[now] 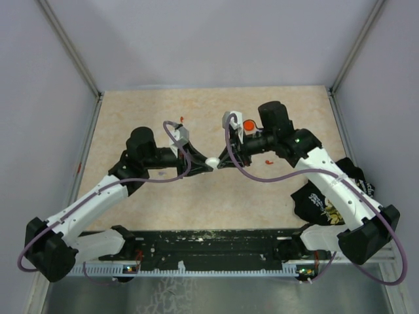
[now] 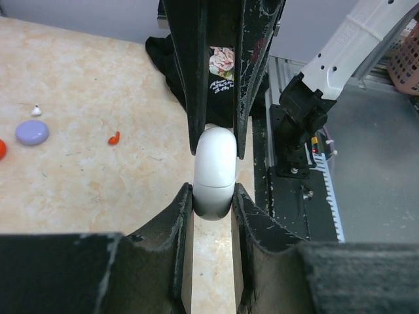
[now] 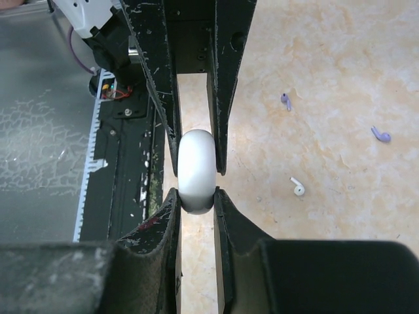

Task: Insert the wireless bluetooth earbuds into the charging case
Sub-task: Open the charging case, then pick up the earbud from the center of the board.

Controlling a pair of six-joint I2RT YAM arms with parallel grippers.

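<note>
A white charging case hangs above the middle of the table, gripped from both sides. My left gripper is shut on one end of the case. My right gripper is shut on the other end of the case. The lid seam shows and the case looks closed. On the table lie a white earbud, two lavender earbuds, a red earbud and another white earbud. In the top view the grippers, left and right, meet tip to tip.
A lavender disc and a red disc lie on the table; the red disc sits just behind my right wrist. A black printed cloth lies at the right edge. Grey walls enclose the table.
</note>
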